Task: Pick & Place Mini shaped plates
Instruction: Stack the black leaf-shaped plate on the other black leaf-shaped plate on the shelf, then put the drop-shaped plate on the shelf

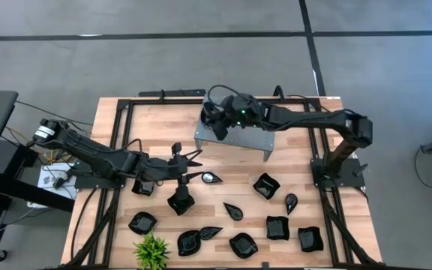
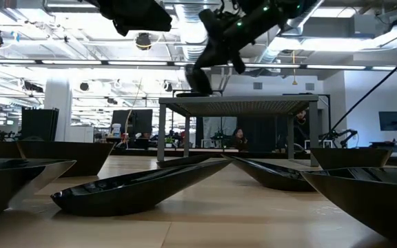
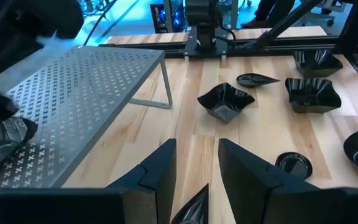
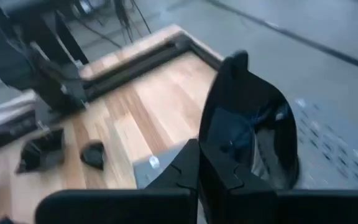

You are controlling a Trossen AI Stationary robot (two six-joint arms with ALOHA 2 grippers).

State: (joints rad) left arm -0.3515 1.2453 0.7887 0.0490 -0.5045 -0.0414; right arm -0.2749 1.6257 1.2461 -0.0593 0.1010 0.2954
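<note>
Several glossy black mini plates lie on the near half of the wooden table, among them a wavy square one (image 1: 266, 185) and a teardrop (image 1: 211, 178). My right gripper (image 1: 217, 120) (image 4: 199, 168) is over the left end of the grey perforated shelf (image 1: 235, 139) and is shut on one black plate (image 4: 247, 124) (image 2: 198, 79). My left gripper (image 1: 193, 161) (image 3: 196, 168) hovers open near the table's middle. A leaf-shaped plate's tip (image 3: 191, 211) shows below between its fingers, untouched. My right gripper pinches the plate's rim (image 4: 225, 152) between its two fingers, coming from above and slanting down. The plate stands on edge, its hollow side facing the wrist camera, just above the shelf top (image 4: 328, 143). Whether its lower edge touches the shelf, I cannot tell.
The shelf stands on thin legs at the table's far middle, with room under it. A small green plant (image 1: 151, 251) sits at the near edge. Black frame rails (image 1: 118, 112) run along the table's sides. People show in the room far behind the shelf (image 2: 238, 138).
</note>
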